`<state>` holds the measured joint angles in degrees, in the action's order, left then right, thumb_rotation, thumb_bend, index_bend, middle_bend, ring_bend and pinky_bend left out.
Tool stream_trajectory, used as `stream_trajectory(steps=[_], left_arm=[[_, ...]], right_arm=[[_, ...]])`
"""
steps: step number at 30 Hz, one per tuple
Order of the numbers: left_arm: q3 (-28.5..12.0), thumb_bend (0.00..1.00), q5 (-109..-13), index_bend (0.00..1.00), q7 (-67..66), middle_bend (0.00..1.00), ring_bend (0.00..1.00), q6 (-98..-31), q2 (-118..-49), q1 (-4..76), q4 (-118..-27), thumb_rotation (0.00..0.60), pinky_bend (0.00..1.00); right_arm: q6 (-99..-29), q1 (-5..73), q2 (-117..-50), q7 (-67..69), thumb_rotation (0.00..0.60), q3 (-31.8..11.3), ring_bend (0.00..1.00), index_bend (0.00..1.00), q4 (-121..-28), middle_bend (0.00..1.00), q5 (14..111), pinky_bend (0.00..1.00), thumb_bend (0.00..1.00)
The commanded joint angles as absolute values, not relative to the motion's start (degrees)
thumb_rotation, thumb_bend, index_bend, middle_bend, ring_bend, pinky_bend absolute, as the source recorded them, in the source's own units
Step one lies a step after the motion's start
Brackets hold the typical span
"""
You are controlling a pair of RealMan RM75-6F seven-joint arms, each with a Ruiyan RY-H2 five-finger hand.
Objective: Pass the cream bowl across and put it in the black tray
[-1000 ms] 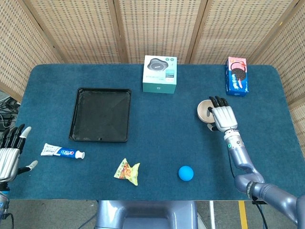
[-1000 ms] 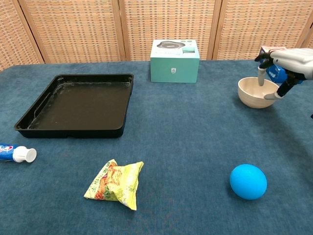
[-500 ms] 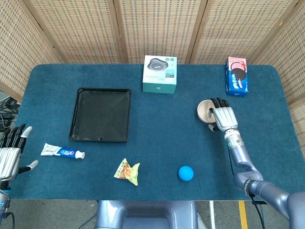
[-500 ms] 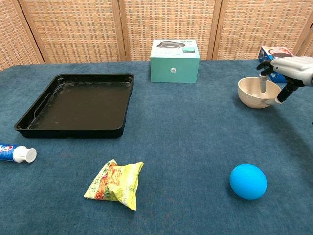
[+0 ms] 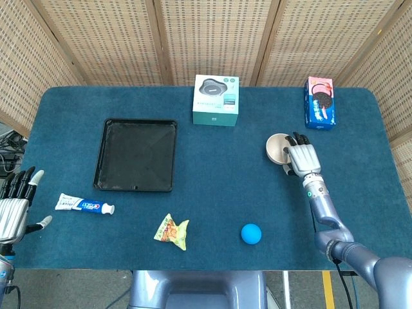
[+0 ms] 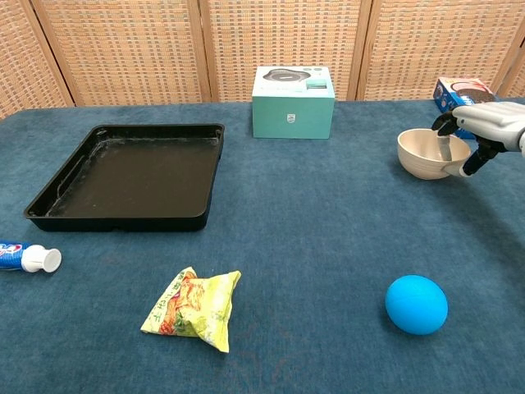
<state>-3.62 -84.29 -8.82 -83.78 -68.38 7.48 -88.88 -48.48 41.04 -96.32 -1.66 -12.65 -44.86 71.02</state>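
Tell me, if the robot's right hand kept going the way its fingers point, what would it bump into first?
Probably the cream bowl: the right hand already has its fingers at its rim. Beyond that lies bare table, though depth is uncertain.

Wide bare cloth spans mid-frame between cream bowl (image 5: 278, 147) at right and black tray (image 5: 136, 154) at left. Teal box (image 5: 216, 100) sits above that lane, blue ball (image 5: 251, 233) and snack packet (image 5: 172, 231) below it; toothpaste (image 5: 84, 205) lies lower left near tray.

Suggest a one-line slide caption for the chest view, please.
Right hand pinches the rim of the cream bowl at the table's right, far from the empty black tray.
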Motion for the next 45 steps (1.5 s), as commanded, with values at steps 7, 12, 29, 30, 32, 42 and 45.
stream_trajectory(steps=[7, 12, 29, 30, 32, 42, 45], left_arm=[[-3.60, 0.06, -84.12, 0.00, -8.36, 0.00, 0.00, -83.58, -68.37, 7.56, -88.59, 0.600, 0.00], [-3.60, 0.07, -84.34, 0.00, -7.88, 0.00, 0.00, -84.07, -68.22, 7.41, -88.66, 0.600, 0.00], [-3.37, 0.06, -84.92, 0.00, -6.59, 0.00, 0.00, -84.49, -67.73, 7.25, -88.87, 0.600, 0.00], [-3.34, 0.06, -84.96, 0.00, -6.53, 0.00, 0.00, -84.46, -67.69, 7.26, -88.88, 0.600, 0.00], [-3.29, 0.07, -85.06, 0.00, -6.40, 0.00, 0.00, -84.41, -67.66, 7.29, -88.88, 0.600, 0.00], [-2.70, 0.07, -86.01, 0.00, -5.73, 0.00, 0.00, -84.10, -67.62, 7.47, -88.67, 0.600, 0.00], [-2.57, 0.07, -86.29, 0.00, -5.32, 0.00, 0.00, -84.13, -67.60, 7.48, -88.52, 0.600, 0.00]], right_arm=[[-48.49, 41.14, -97.13, -0.70, 0.600, -12.25, 0.04, 0.63, -43.67, 0.24, 71.55, 0.19, 0.56], [-50.23, 41.01, -96.84, -0.91, 0.600, -12.11, 0.04, 0.65, -44.70, 0.25, 72.47, 0.19, 0.55], [-56.97, 41.30, -91.75, -11.53, 0.600, -13.80, 0.05, 0.65, -63.21, 0.26, 72.81, 0.19, 0.54], [-57.10, 41.43, -91.85, -12.42, 0.600, -13.91, 0.05, 0.65, -64.25, 0.26, 72.55, 0.19, 0.54], [-57.19, 41.74, -92.26, -14.05, 0.600, -14.11, 0.05, 0.65, -66.01, 0.26, 71.98, 0.19, 0.54], [-55.10, 46.18, -98.25, -22.01, 0.600, -15.32, 0.05, 0.65, -68.23, 0.26, 68.86, 0.19, 0.54], [-53.84, 47.91, -100.86, -23.32, 0.600, -15.93, 0.06, 0.65, -66.46, 0.26, 67.44, 0.20, 0.54]])
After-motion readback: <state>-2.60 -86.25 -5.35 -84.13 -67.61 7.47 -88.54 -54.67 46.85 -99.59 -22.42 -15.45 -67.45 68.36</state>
